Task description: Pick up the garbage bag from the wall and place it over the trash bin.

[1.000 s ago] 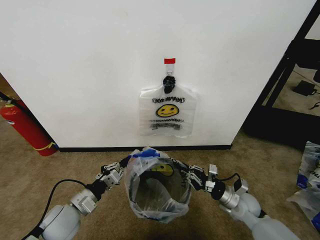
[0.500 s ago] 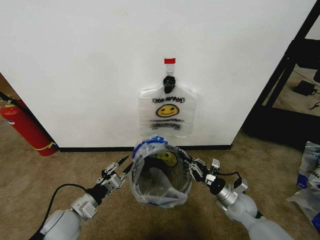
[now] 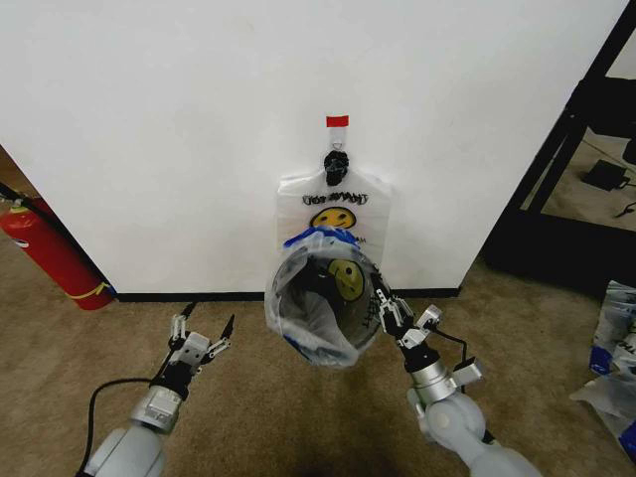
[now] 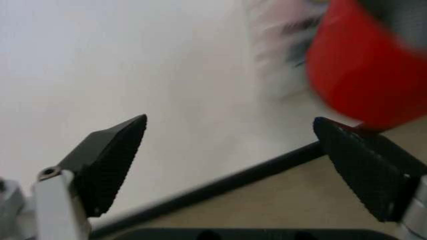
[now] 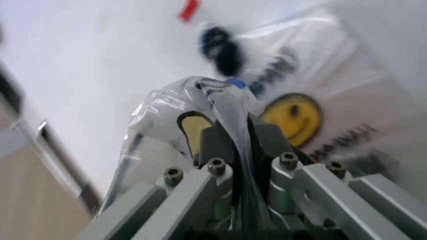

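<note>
While right hand (image 3: 383, 306) pinches its rim, garbage bag (image 3: 320, 298) mouth-up; left hand (image 3: 202, 330) spread.

red fire extinguisher (image 3: 50, 253) at left, black shelving frame (image 3: 576, 139), brown carpet (image 3: 298, 417)

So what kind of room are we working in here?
Likely an indoor lab or office space set up for testing: a plain white wall with a black hook, brown carpet, a red fire extinguisher, and black shelving on the right.
</note>
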Robot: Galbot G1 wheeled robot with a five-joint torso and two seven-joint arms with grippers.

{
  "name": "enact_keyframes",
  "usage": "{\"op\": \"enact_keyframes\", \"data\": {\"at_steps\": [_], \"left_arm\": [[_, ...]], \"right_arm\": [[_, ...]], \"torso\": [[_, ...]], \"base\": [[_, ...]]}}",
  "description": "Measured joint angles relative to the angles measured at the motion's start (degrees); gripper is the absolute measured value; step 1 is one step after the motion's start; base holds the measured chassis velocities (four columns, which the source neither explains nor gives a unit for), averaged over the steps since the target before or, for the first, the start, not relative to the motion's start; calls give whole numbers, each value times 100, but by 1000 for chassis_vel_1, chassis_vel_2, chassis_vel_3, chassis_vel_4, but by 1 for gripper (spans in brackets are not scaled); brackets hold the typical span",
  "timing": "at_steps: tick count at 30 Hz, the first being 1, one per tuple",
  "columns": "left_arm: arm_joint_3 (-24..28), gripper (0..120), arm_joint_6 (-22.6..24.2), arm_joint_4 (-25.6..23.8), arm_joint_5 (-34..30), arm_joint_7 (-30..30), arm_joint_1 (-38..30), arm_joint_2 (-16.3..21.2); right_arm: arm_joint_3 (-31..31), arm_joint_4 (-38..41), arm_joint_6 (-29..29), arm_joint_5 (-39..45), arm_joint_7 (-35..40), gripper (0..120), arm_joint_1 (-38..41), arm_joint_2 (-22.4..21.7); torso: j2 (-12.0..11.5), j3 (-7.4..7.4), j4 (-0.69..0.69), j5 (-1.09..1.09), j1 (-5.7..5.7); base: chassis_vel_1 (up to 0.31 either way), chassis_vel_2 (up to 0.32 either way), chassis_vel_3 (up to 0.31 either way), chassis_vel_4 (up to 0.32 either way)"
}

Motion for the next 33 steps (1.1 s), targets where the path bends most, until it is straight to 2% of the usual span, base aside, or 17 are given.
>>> {"op": "enact_keyframes", "data": {"at_steps": [2,3,5,7,10,11,13,16,17,20,23,28,33], "left_arm": [[117,100,-386,77,-632,534,94,11],[117,100,-386,77,-632,534,94,11],[164,100,-633,187,-777,959,131,9],[240,100,-1105,439,-766,2012,160,-38],[308,100,-1260,485,-865,2704,141,-120],[308,100,-1260,485,-865,2704,141,-120],[426,100,-1258,381,-1276,3038,59,-221],[542,100,-1062,216,-1724,3065,-29,-280],[597,100,-849,92,-2077,2999,-119,-322],[615,100,-688,4,-2288,2919,-166,-339],[660,100,-299,-181,-2660,2707,-205,-333],[698,98,-98,-217,-2728,2635,-216,-329],[743,93,-10,-153,-2529,2673,-230,-318]], "right_arm": [[-17,8,-5,81,280,1,12,122],[-17,8,-5,81,280,1,12,122],[-30,29,-32,124,434,1,39,169],[-69,111,-151,235,701,1,120,201],[-89,151,-242,355,819,1,179,202],[-89,151,-242,355,819,1,179,202],[-106,186,-357,519,869,1,206,198],[-136,201,-464,620,872,1,181,195],[-168,199,-485,627,863,1,131,197],[-180,188,-490,626,848,1,94,198],[-185,145,-493,607,790,1,61,203],[-185,130,-493,587,762,1,67,215],[-211,154,-501,543,702,1,103,222]], "torso": [[0,0,-1,-1,0],[0,0,-1,-1,0],[0,0,-1,0,0],[0,0,0,-2,0],[0,0,1,-1,0],[0,0,1,-1,0],[0,0,0,-2,0],[0,0,-1,1,0],[0,0,-1,-1,0],[0,0,-1,0,0],[0,0,-1,0,0],[0,0,0,0,0],[0,0,0,-1,0]], "base": [[0,0,0,0],[0,0,0,0],[0,0,0,0],[0,0,0,0],[0,0,0,0],[0,0,0,0],[0,0,0,0],[0,0,0,0],[0,0,0,0],[0,0,0,0],[0,0,0,0],[0,0,0,0],[0,0,0,0]]}}
